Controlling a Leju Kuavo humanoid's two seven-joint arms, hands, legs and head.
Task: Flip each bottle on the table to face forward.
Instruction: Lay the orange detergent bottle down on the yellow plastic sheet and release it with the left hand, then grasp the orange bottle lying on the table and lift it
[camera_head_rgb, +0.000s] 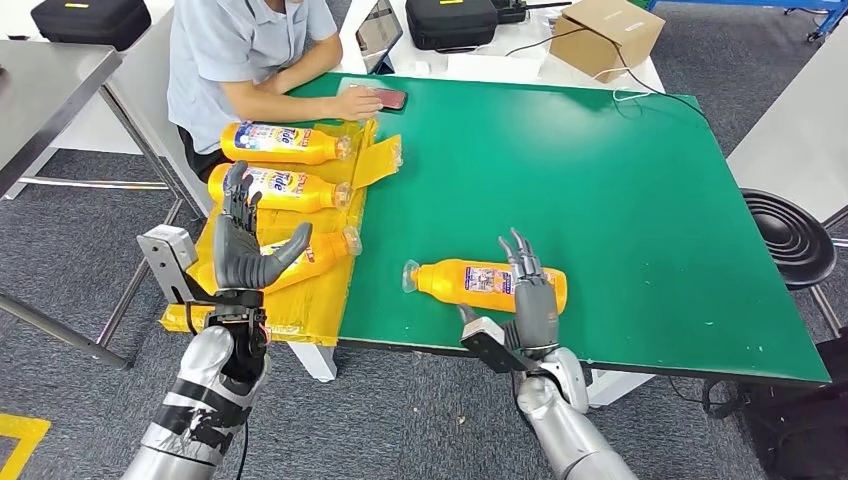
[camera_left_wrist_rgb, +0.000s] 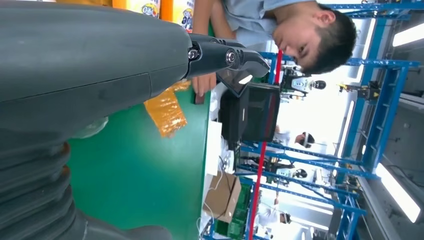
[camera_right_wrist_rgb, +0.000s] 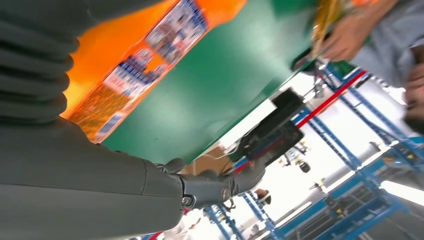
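bottles, orange plastic ones with clear caps, lie on their sides at the left: three (camera_head_rgb: 285, 143) (camera_head_rgb: 280, 187) (camera_head_rgb: 315, 255) rest on a yellow plastic sheet (camera_head_rgb: 300, 310) at the left edge of the green surface (camera_head_rgb: 620, 200), the far two showing their branded fronts. the left hand (camera_head_rgb: 245, 245) is raised above the near one on the sheet, fingers spread and holding nothing. a person's hand (camera_head_rgb: 362, 100) rests at the far edge by a dark phone (camera_head_rgb: 388, 98). further right, a fourth orange bottle (camera_head_rgb: 470, 281) lies alone near the front edge, its small-print back label up, so it looks unflipped. the right hand (camera_head_rgb: 533, 295) has its fingers extended over this bottle's base end; i cannot tell whether it touches or grips it.

i'd worry the round bottle rolls off the near edge if nudged, or spins instead of turning over.
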